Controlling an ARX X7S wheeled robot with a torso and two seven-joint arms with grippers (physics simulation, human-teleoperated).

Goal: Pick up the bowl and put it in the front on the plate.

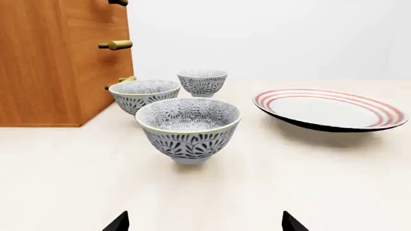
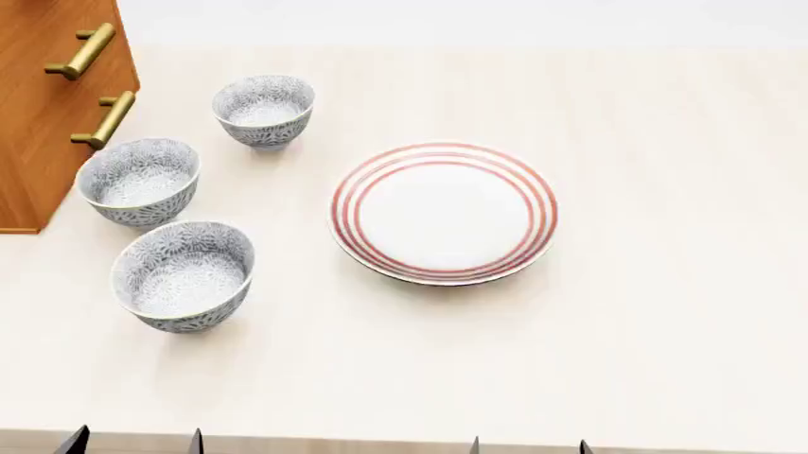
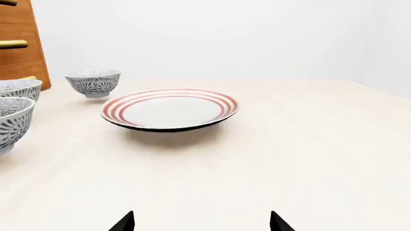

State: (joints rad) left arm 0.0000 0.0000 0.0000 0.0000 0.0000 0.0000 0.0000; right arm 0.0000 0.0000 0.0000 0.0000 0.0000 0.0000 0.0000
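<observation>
The front bowl (image 2: pixel 184 275) stands upright on the worktop (image 2: pixel 657 331), left of the plate (image 2: pixel 444 213), looking rigid, breakable, slippery, best pinched over its rim by the open, empty left hand (image 1: pixel 204 222).

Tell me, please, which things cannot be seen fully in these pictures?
- Left gripper: only fingertips show in every view; the bottom edge cuts the rest.
- Right gripper: the same.
- Wooden cabinet: cut by the left edge in all views.
- Front bowl: half cut off in the right wrist view.
</observation>
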